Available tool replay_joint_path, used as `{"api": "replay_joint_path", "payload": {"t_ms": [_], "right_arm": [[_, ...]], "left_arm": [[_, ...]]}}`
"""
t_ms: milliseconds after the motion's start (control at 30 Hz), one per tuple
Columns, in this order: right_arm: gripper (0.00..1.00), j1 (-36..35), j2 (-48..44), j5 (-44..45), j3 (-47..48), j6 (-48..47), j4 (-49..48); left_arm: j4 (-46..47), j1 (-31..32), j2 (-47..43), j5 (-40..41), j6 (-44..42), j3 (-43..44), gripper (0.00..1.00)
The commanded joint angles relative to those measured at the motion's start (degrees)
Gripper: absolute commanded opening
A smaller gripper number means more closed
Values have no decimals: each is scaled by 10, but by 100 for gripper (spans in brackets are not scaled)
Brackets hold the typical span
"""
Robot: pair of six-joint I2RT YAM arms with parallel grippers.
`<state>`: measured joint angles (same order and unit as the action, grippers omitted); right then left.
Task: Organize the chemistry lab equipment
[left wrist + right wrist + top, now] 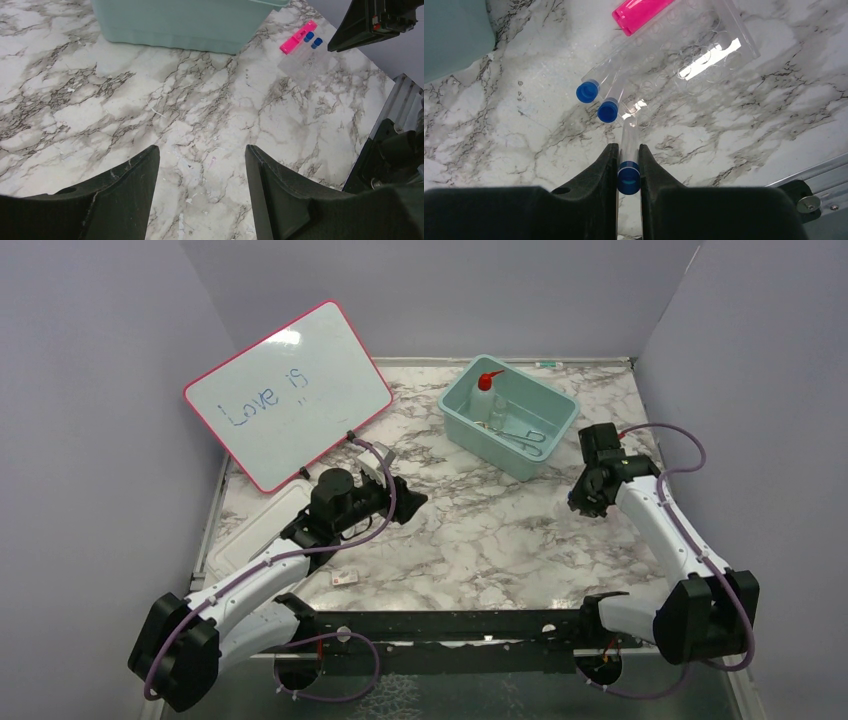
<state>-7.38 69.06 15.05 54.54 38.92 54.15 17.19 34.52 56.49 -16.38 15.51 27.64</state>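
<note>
Clamping a blue-capped tube [629,177] in right gripper [628,148]; left gripper [201,150] spread, empty. In far bin [480,445]: squeeze bottle [484,395], probably forceps [530,438]. Waiting outside: two more tubes [608,111].

Shows the left gripper [200,150] low in the foreground, black fingers spread apart over a white-and-grey marbled tabletop [75,115], gripping nothing. Beyond, along the far edge, takes in a pale teal plastic tub [165,25]. Far right, catches a bright pink block [298,37] just beside two blue caps [309,36], by a clear plastic tray [307,62].
</note>
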Motion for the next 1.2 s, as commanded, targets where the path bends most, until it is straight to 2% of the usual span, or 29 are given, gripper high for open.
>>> {"api": "replay_joint_path", "payload": {"t_ms": [0,667,733,967,1167], "right_arm": [[11,4,16,-10,-8,-17,-42],[13,5,33,8,-48,-33,-82],[15,5,35,5,-48,-35,-84],[35,5,28,-3,-40,-38,-82],[38,5,19,2,-18,-43,-64]], "left_arm": [[17,1,4,6,-4,19,66],[14,1,8,-2,-3,22,64],[14,1,9,-2,-3,23,64],[14,1,12,-2,-3,27,64],[14,1,13,-4,-4,31,64]]}}
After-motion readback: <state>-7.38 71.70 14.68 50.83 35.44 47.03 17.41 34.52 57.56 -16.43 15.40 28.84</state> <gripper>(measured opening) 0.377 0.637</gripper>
